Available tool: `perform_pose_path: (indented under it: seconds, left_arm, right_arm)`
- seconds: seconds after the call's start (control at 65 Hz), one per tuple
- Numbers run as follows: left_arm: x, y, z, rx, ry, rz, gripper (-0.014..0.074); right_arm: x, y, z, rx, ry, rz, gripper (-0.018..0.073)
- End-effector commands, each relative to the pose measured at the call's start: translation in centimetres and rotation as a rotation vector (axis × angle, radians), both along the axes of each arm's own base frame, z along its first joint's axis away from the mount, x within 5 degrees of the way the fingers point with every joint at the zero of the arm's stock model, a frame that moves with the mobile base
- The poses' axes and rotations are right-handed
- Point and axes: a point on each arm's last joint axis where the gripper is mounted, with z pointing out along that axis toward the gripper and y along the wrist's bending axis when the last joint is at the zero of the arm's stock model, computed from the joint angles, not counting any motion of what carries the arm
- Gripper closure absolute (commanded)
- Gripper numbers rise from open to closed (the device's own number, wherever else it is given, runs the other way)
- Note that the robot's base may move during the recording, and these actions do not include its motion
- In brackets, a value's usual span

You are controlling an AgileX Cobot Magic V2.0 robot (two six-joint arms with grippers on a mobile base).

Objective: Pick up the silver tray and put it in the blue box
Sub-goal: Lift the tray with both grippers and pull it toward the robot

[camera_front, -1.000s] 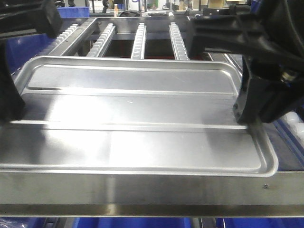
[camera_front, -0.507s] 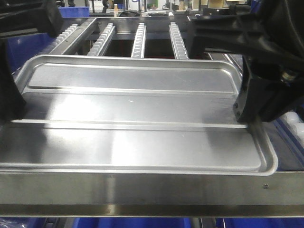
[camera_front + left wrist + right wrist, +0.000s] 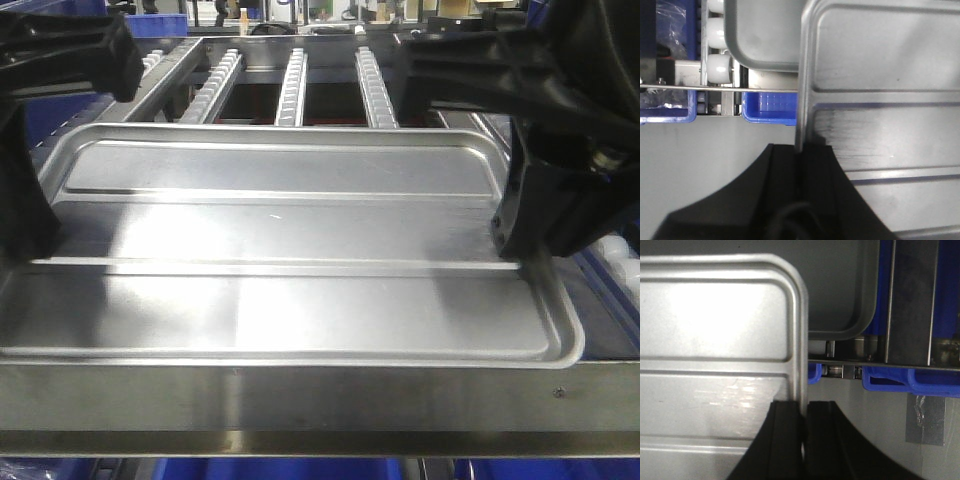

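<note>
Held: silver tray (image 3: pixel 300 250), above near steel ledge (image 3: pixel 300 400), long axis left-right, spanning both arms. Left gripper (image 3: pixel 801 150) clamped on left rim; right gripper (image 3: pixel 805 407) clamped on right rim. Blue box (image 3: pixel 769 107) visible below tray; arms likely must move together, level.

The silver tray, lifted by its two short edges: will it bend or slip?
The silver tray is probably stiff: raised rim and ridges suggest rigid metal. It may slip, since the left gripper and right gripper pinch only its thin shiny rim.

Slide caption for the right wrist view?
Right end effector pinching the side rim of the silver tray, blue bins beyond.
</note>
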Motion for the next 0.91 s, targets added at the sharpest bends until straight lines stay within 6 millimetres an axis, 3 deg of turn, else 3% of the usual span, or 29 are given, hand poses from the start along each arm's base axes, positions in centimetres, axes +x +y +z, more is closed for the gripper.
perform_pose_path:
  seconds: [0.0,0.892]
  left_arm:
    - [0.11,0.14,1.10,-0.007,-0.054,-0.011,0.0700]
    - [0.22,0.19,1.16,-0.016,-0.062,0.016,0.0700]
  right_arm:
    - [0.28,-0.26,1.56,0.012,-0.079,0.015,0.0507]
    - [0.28,-0.26,1.56,0.012,-0.079,0.015,0.0507]
